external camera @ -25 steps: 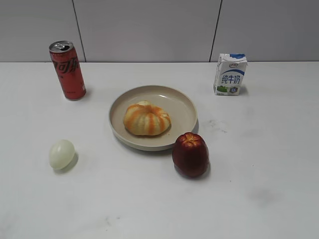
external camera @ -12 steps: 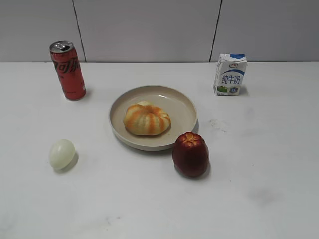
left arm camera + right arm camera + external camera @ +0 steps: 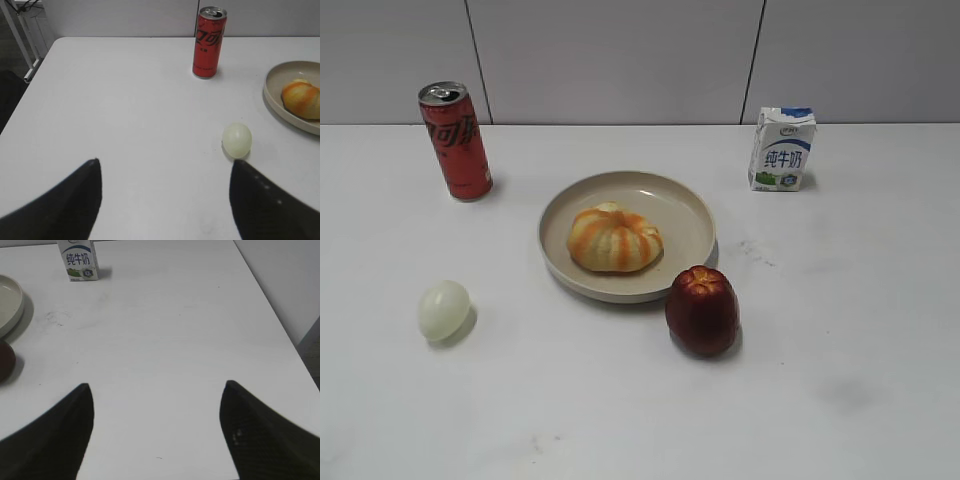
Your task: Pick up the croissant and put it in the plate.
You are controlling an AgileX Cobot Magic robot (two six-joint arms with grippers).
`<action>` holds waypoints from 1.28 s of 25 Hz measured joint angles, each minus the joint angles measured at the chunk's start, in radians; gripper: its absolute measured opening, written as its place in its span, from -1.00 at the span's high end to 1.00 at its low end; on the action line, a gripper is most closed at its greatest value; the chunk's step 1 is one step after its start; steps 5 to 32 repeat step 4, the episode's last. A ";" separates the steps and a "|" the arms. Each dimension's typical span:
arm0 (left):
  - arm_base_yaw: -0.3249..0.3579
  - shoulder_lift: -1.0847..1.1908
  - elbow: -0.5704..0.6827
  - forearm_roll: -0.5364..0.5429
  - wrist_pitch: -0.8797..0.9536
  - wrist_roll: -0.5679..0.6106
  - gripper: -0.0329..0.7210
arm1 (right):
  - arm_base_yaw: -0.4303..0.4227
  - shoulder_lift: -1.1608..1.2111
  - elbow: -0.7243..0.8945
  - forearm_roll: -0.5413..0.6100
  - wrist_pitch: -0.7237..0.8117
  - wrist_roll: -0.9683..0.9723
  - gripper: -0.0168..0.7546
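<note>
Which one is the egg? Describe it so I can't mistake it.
Start at the beige plate in the middle of the white table. Left of the plate and nearer the camera, the egg lies alone, well in front of the red soda can. It is smooth, pale and unstriped, unlike the croissant or dark red apple.

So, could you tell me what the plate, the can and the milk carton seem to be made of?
The plate looks like matte beige plastic or melamine: even colour, soft sheen, no glaze glare. The can appears to be thin metal with a glossy red print; its silvery top shows. The milk carton looks like printed coated paperboard with folded, sharp edges.
</note>
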 joint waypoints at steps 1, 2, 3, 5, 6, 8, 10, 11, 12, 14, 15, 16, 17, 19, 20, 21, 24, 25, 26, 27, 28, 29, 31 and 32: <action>0.000 0.000 0.000 0.000 0.000 0.000 -0.65 | 0.000 0.000 0.000 0.000 0.000 0.000 -0.58; 0.000 0.000 0.000 0.000 0.000 0.000 -0.65 | 0.000 0.000 0.000 0.000 0.000 0.000 -0.58; 0.000 0.000 0.000 0.000 0.000 0.000 -0.64 | 0.000 0.000 0.000 0.000 0.000 0.000 -0.58; 0.000 0.000 0.000 0.000 0.000 0.000 -0.64 | 0.000 0.000 0.000 0.000 0.000 0.000 -0.58; 0.000 0.000 0.000 0.000 0.000 0.000 -0.64 | 0.000 0.000 0.000 0.000 0.000 0.000 -0.58; 0.000 0.000 0.000 0.000 0.000 0.000 -0.64 | 0.000 0.000 0.000 0.000 0.000 0.000 -0.58; 0.000 0.000 0.000 0.000 0.000 0.000 -0.64 | 0.000 0.000 0.000 0.000 0.000 0.000 -0.58; 0.000 0.000 0.000 0.000 0.000 0.000 -0.64 | 0.000 0.000 0.000 0.000 0.000 0.000 -0.58; 0.000 0.000 0.000 0.000 0.000 0.000 -0.64 | 0.000 0.000 0.000 0.000 0.000 0.000 -0.58; 0.000 0.000 0.000 0.000 0.000 0.000 -0.64 | 0.000 0.000 0.000 0.000 0.000 0.000 -0.58; 0.000 0.000 0.000 0.000 0.000 0.000 -0.64 | 0.000 0.000 0.000 0.000 0.000 0.000 -0.58; 0.000 0.000 0.000 0.000 0.000 0.000 -0.64 | 0.000 0.000 0.000 0.000 0.000 0.000 -0.58; 0.000 0.000 0.000 0.000 0.000 0.000 -0.64 | 0.000 0.000 0.000 0.000 0.000 0.000 -0.58; 0.000 0.000 0.000 0.000 0.000 0.000 -0.64 | 0.000 0.000 0.000 0.000 0.000 0.000 -0.58; 0.000 0.000 0.000 0.000 0.000 0.000 -0.64 | 0.000 0.000 0.000 0.000 0.000 0.000 -0.58; 0.000 0.000 0.000 0.000 0.000 0.000 -0.64 | 0.000 0.000 0.000 0.000 0.000 0.000 -0.58; 0.000 0.000 0.000 0.000 0.000 0.000 -0.64 | 0.000 0.000 0.000 0.000 0.000 0.000 -0.58; 0.000 0.000 0.000 0.000 0.000 0.000 -0.64 | 0.000 0.000 0.000 0.000 0.000 0.000 -0.58; 0.000 0.000 0.000 0.000 0.000 0.000 -0.64 | 0.000 0.000 0.000 0.000 0.000 0.000 -0.58; 0.000 0.000 0.000 0.000 0.000 0.000 -0.64 | 0.000 0.000 0.000 0.000 0.000 0.000 -0.58; 0.000 0.000 0.000 0.000 0.000 0.000 -0.64 | 0.000 0.000 0.000 0.000 0.000 0.000 -0.58; 0.000 0.000 0.000 0.000 0.000 0.000 -0.64 | 0.000 0.000 0.000 0.000 0.000 0.000 -0.58; 0.000 0.000 0.000 0.000 0.000 0.000 -0.64 | 0.000 0.000 0.000 0.000 0.000 0.000 -0.58; 0.000 0.000 0.000 0.000 0.000 0.000 -0.64 | 0.000 0.000 0.000 0.000 0.000 0.000 -0.58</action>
